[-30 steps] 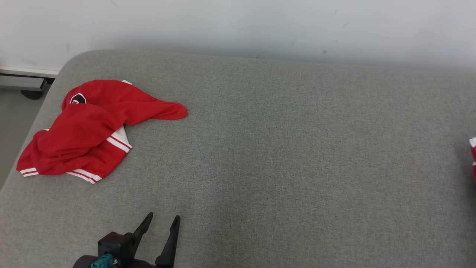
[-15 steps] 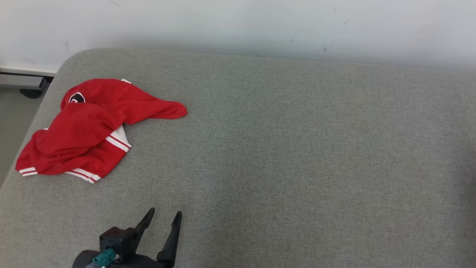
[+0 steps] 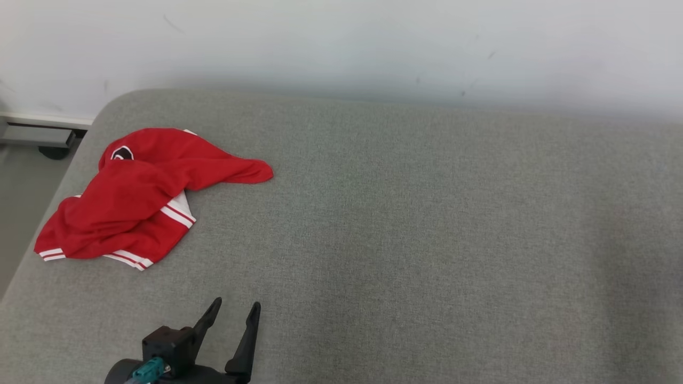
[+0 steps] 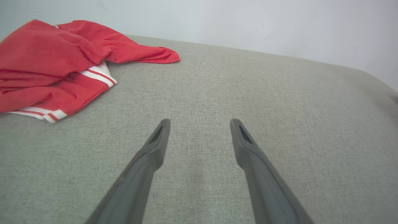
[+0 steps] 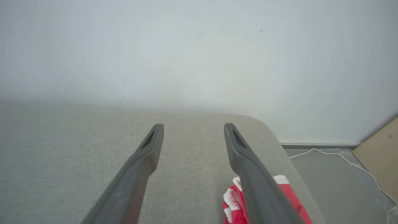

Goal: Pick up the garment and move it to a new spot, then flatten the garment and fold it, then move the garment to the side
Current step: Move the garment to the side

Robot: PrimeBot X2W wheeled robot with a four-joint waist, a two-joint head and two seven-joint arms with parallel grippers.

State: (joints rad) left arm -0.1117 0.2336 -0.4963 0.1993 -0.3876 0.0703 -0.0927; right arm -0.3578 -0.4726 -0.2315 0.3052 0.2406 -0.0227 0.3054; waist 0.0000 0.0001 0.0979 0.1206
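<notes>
The red and white cloth that showed at the right edge before is gone from the head view. The right claw is spread wide above a red garment near the grey tabletop corner. The left claw is spread wide too, holding nothing, near another red garment.

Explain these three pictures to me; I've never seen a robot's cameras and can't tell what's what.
A two-armed robot works over a grey padded surface. The head view looks down from its head camera; the left claw shows at the bottom, open and empty. The left wrist view looks along that claw's two dark fingers, spread apart above the fabric. A crumpled red garment with white stripes lies near the surface's left end. The right wrist view looks along the right claw, also open, holding nothing; a second red and white cloth lies just beneath it near the surface's edge.
</notes>
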